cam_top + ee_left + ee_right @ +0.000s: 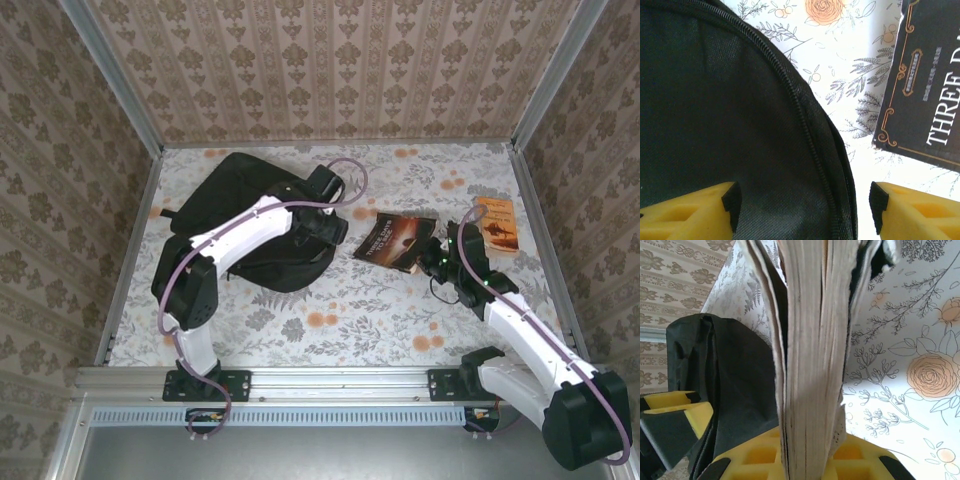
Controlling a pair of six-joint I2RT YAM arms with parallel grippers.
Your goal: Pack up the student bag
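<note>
The student bag (240,220), a large black backpack, lies at the back left of the table. My left gripper (325,215) hovers open at its right edge. In the left wrist view the bag's fabric and zipper (715,125) lie between the yellow fingers (690,212), which stand apart from them, with the left gripper (805,205) open. A dark paperback (395,242) is held just right of the bag, and my right gripper (435,255) is shut on its right end. The right wrist view looks along the paperback's page edges (812,355) clamped in the right gripper (807,465), with the bag (735,375) behind.
An orange book (497,223) lies flat at the far right near the wall. Patterned walls and metal rails enclose the floral table (330,320). The dark paperback's cover (925,90) sits close to the left gripper's right finger.
</note>
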